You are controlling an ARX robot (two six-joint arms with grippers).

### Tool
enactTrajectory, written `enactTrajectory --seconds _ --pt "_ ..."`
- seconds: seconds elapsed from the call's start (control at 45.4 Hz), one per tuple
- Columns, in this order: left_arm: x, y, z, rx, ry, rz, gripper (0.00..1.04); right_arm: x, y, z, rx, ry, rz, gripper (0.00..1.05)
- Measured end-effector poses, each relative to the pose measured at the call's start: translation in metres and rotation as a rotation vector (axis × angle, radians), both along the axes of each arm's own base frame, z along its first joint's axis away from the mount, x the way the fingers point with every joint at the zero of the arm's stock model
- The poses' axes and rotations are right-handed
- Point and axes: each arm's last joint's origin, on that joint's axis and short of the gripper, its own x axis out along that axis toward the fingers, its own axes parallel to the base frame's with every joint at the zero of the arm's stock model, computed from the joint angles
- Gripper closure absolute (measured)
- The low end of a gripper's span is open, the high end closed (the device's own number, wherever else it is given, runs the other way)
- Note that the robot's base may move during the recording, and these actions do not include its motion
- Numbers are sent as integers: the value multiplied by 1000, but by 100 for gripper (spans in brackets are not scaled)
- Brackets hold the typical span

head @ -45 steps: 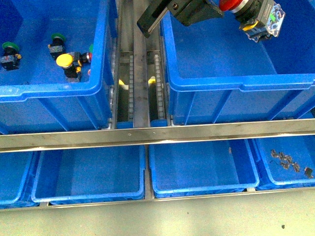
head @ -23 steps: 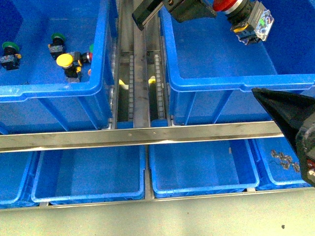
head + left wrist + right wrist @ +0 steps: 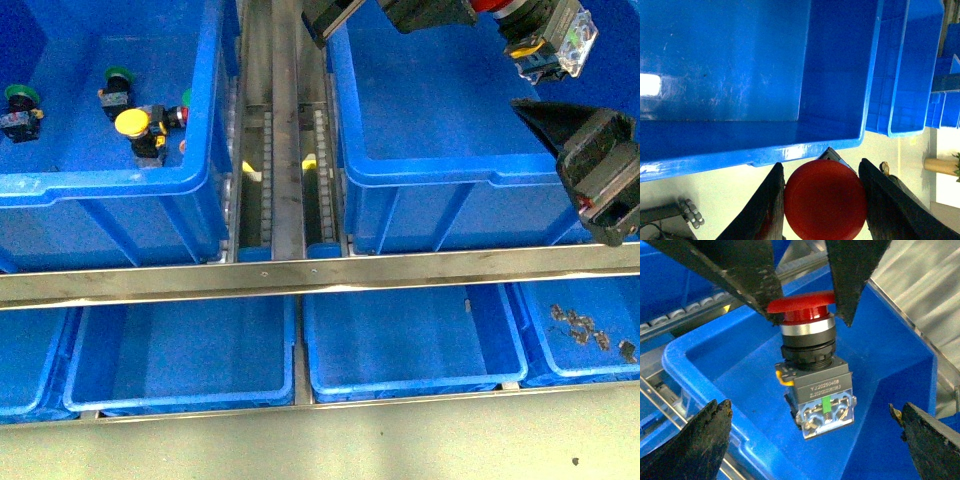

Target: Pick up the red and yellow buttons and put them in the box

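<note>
Pinching red button, left hand climbed — right hand rose, spread.

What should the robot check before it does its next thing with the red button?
1. Left gripper pinches the red mushroom-capped pushbutton by its cap: ok.
2. Pushbutton hangs over the large deep blue plastic box: ok, the box floor shows behind it in the right wrist view.
3. Box floor under it is bare: ok.
4. Right gripper is open and apart from the pushbutton: ok.
5. Right gripper is out of the drop path: cannot tell.
6. Yellow-capped pushbutton is in the box: not ok, it lies in the left blue crate.
</note>
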Motion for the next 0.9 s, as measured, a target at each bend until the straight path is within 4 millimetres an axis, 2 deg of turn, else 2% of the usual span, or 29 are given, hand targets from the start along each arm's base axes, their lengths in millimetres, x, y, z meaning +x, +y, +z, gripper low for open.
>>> enactTrajectory --seconds 0.463,0.595,0.749,0.837,0.903 --pt "0 0 1 -3 1 11 70 23 11 1 -12 0 46 7" --pt "0 0 1 -6 4 12 70 26 12 -1 -15 10 43 27" --pt "1 0 1 -6 4 14 70 28 11 -2 -21 19 24 57" --pt "1 1 1 0 -3 13 70 29 11 -2 -26 18 20 67" --pt "2 2 1 4 -6 11 70 29 11 -2 -27 18 16 69"
